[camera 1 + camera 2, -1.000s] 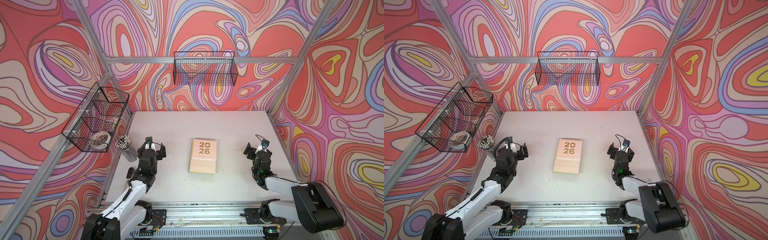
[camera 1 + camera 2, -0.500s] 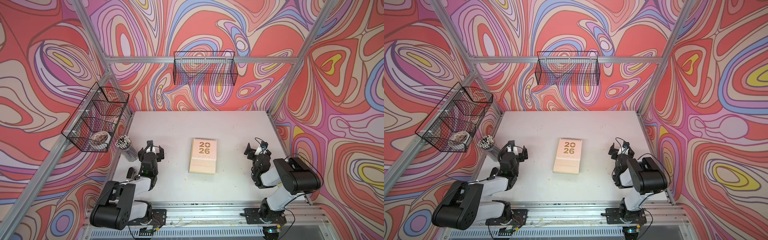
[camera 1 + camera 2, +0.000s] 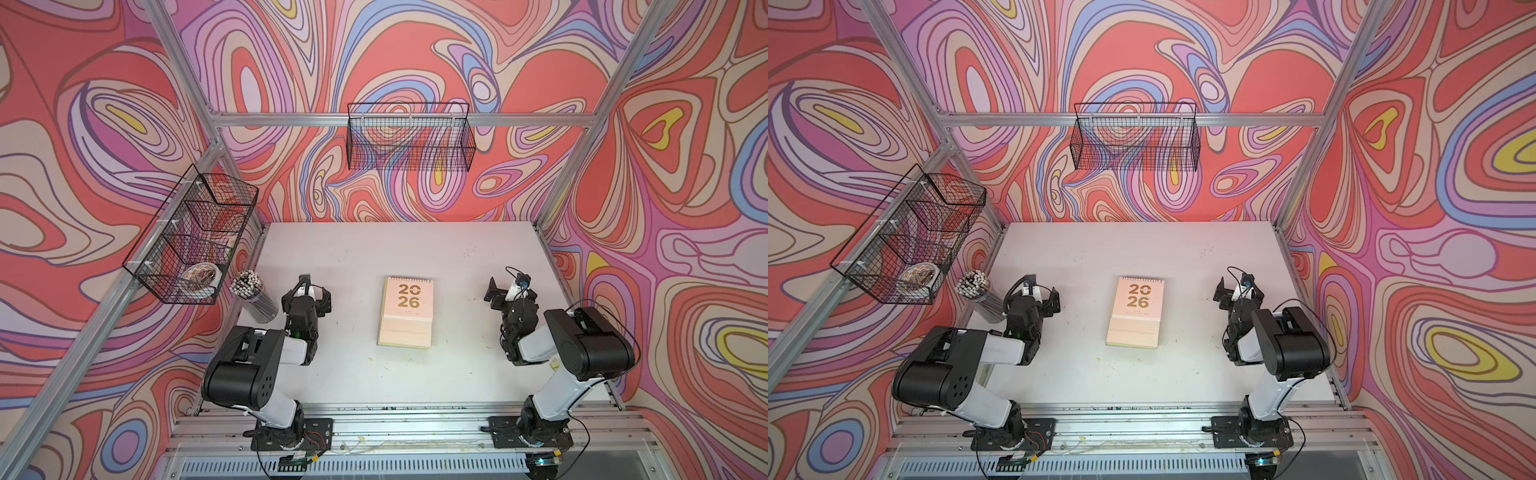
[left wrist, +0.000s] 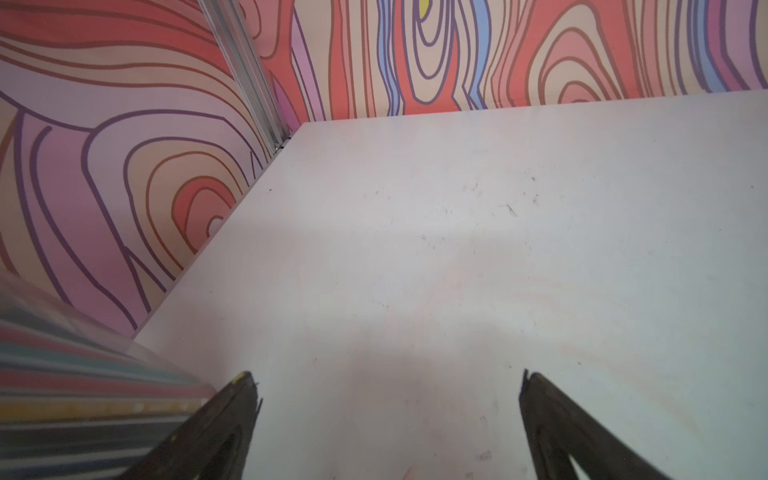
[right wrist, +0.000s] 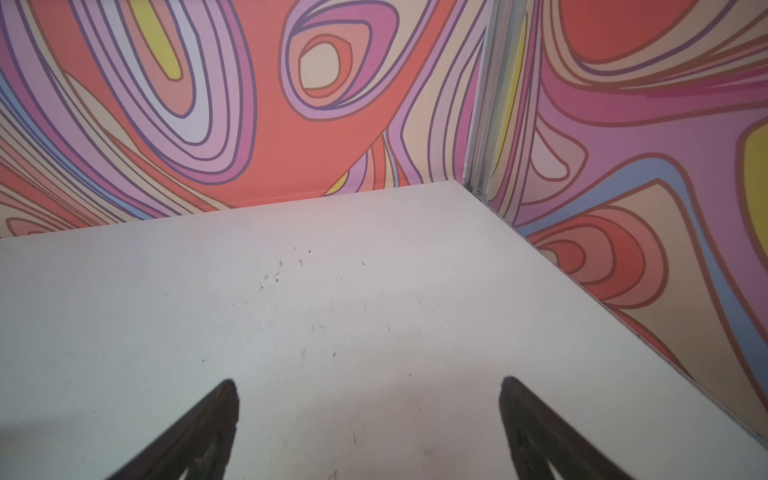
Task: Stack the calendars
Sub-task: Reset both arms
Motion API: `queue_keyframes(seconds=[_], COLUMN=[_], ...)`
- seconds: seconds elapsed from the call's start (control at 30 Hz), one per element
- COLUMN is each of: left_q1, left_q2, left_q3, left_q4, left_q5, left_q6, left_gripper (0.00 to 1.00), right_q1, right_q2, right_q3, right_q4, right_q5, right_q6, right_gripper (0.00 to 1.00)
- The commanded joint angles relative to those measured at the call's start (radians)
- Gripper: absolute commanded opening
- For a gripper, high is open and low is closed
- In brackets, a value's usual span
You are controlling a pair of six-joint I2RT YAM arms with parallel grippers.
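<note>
The calendars lie in one flat pile at the middle of the white table in both top views. A peach pink cover with gold "2026" is on top, and the ones beneath show only as thin edges. My left gripper stands open well to the left of the pile, low over the table. My right gripper stands open well to the right. In the wrist views, the left gripper and the right gripper have only bare table between their fingers. The pile is out of both wrist views.
A clear cup of pencils stands close beside the left gripper, by the left wall. A wire basket holding a round bowl of small things hangs on the left wall, and another wire basket hangs on the back wall. Both arms are folded near the front rail.
Both arms have folded up, their elbows rising toward the front rail, while the grippers stayed near the same spots and open. The pile has not moved.
</note>
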Motion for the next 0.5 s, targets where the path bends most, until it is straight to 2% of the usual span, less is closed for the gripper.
queue_keyframes(seconds=[0.0, 0.1, 0.33, 0.47], left_q1=[0.007, 0.006, 0.008, 0.043], left_q2=[-0.007, -0.006, 0.000, -0.013], left_q3=[0.011, 0.009, 0.018, 0.026], left_q4=[-0.045, -0.039, -0.049, -0.089], left_q5=[-0.022, -0.022, -0.019, 0.055], left_q6=[-0.017, -0.015, -0.016, -0.038], left_gripper=[1.00, 1.00, 1.00, 1.00], right_q1=[-0.009, -0.008, -0.009, -0.009], right_q2=[-0.017, -0.016, -0.015, -0.015], right_q3=[0.075, 0.107, 0.106, 0.106], right_q4=[-0.198, -0.255, -0.251, -0.250], right_q5=[-0.014, -0.004, -0.004, -0.004], right_q6=[0.004, 0.008, 0.008, 0.006], right_gripper=[0.99, 0.98, 0.99, 0.98])
